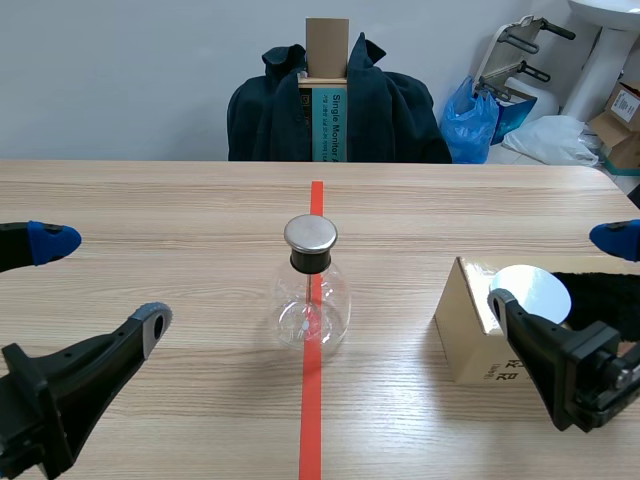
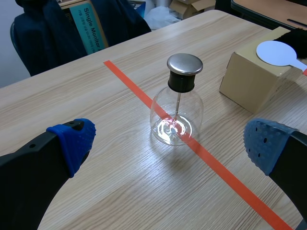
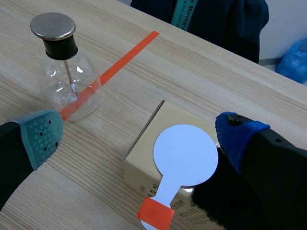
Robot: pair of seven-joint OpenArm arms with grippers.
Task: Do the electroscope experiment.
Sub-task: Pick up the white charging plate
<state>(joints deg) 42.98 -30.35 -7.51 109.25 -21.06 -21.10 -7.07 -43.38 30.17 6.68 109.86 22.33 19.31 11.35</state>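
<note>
Blue dotted pads stand wide apart on both tools, and neither has hold of anything. The left tool (image 1: 102,280) hangs well above the bench, left of the electroscope flask (image 1: 312,305) and nearer the robot than it. The right tool (image 3: 138,135) sits right of the flask, its fingers spread either side of a cardboard box (image 1: 465,335).

On that box lies a white paddle (image 3: 184,155), a round disc on a narrow handle with an orange-taped end (image 3: 156,213). The taped end appears to overhang the box edge on the robot's side. Black fur (image 3: 220,206) lies touching the paddle, on the side away from the flask.

The flask stands upright on the bench (image 1: 150,200), astride the orange-red tape line (image 1: 311,420). It has a metal cap (image 1: 310,233) and a thin rod (image 2: 177,103) running down inside.

The step in hand looks like taking up the paddle. The right tool should pinch the taped handle end where it overhangs and stay off the disc face, so that the charge is kept. After rubbing the disc on the fur, bring it down level towards the cap and slowly. The glass looks light, and a sideways knock could tip it.

Beyond the flask, a chair draped in a dark jacket (image 1: 260,115) stands at the bench's far edge.
</note>
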